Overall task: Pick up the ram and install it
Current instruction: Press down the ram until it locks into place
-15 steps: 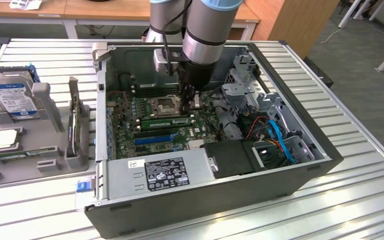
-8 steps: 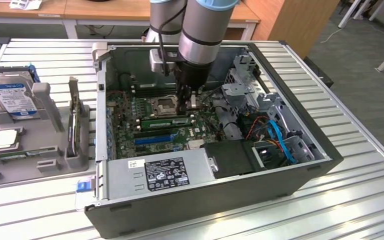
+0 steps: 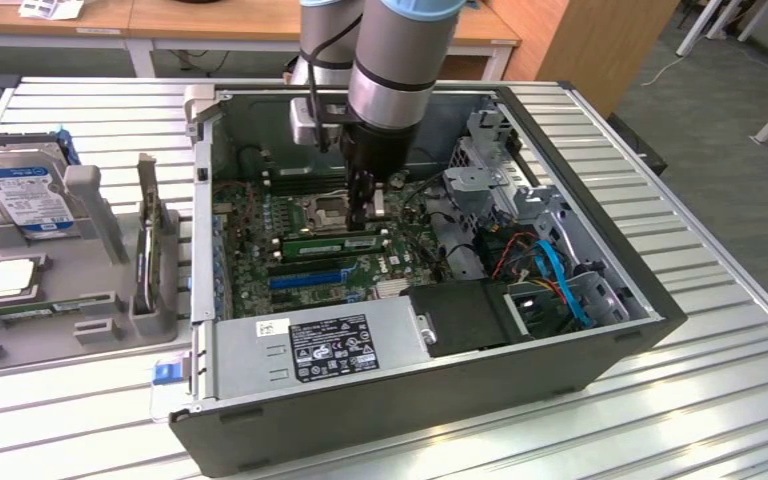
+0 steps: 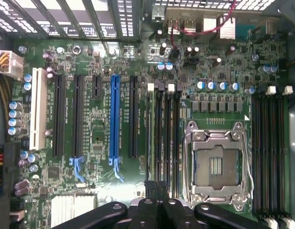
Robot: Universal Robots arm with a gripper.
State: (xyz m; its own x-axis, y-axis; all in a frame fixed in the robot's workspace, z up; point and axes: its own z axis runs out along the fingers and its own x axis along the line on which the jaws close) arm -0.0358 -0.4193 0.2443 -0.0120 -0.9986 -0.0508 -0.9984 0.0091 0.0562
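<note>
The ram (image 3: 335, 243) is a long green stick standing on edge in a slot on the motherboard inside the open computer case (image 3: 624, 330). In the wrist view the ram (image 4: 150, 133) shows edge-on as a thin pale strip in the first of the black memory slots. My gripper (image 3: 372, 222) hangs straight down inside the case, over the end of the stick at the exterior view's right. Its black fingers (image 4: 151, 190) are shut together at that end of the strip. Whether they touch the stick I cannot tell.
The empty processor socket (image 4: 214, 164) lies beside the memory slots. A power supply (image 3: 324, 345) and blue cables (image 3: 558, 275) fill the case's near side. Outside, at the exterior view's left, a grey tray (image 3: 104, 330) holds a hard drive (image 3: 24, 195), a silver chip (image 3: 8, 278) and a green stick (image 3: 44, 303).
</note>
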